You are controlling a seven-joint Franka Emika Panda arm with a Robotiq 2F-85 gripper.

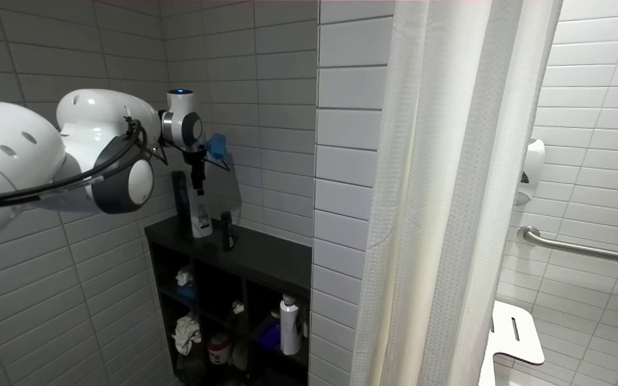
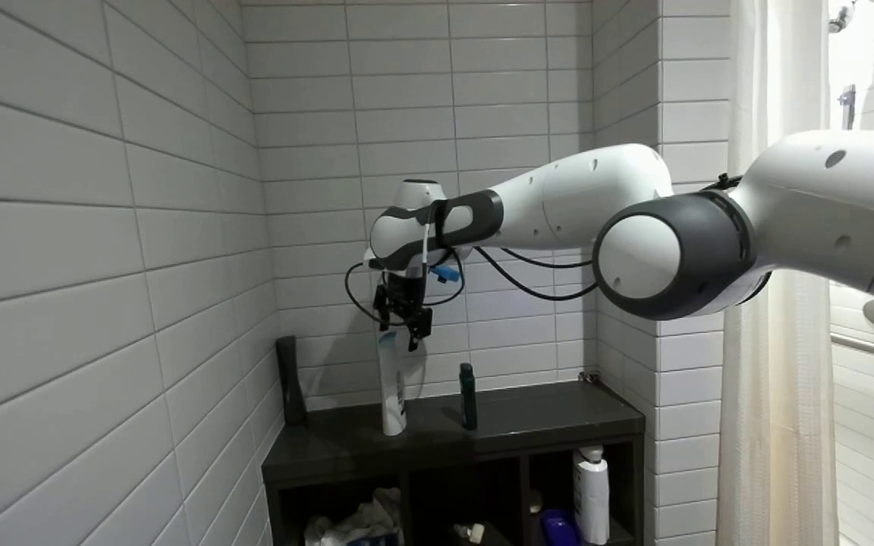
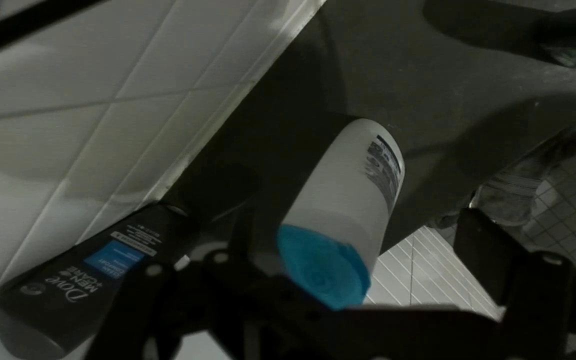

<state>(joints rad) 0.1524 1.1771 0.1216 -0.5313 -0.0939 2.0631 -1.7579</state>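
Your gripper [image 2: 400,334] points down above the dark shelf unit [image 2: 558,406], its fingers [image 2: 419,324] spread apart; just below it you have the white bottle [image 2: 392,390], standing upright on the top board; in the wrist view its teal cap [image 3: 325,265] shows between your two fingers, closer to one than the other (whether a fingertip touches the cap, you cannot tell from these angles); the bottle stands between two neighbours, a black Dove Men+Care bottle [image 3: 88,280] near the corner of the tiled wall [image 2: 202,303] and a small dark green bottle [image 2: 468,396] on the opposite side; lower down, in the compartments, you can see a crumpled cloth [image 2: 365,519], a purple item [image 2: 558,527] and, right beside that, a tall white container [image 2: 592,497]; farther out, a pale curtain [image 1: 448,187] hangs well apart from your gripper.
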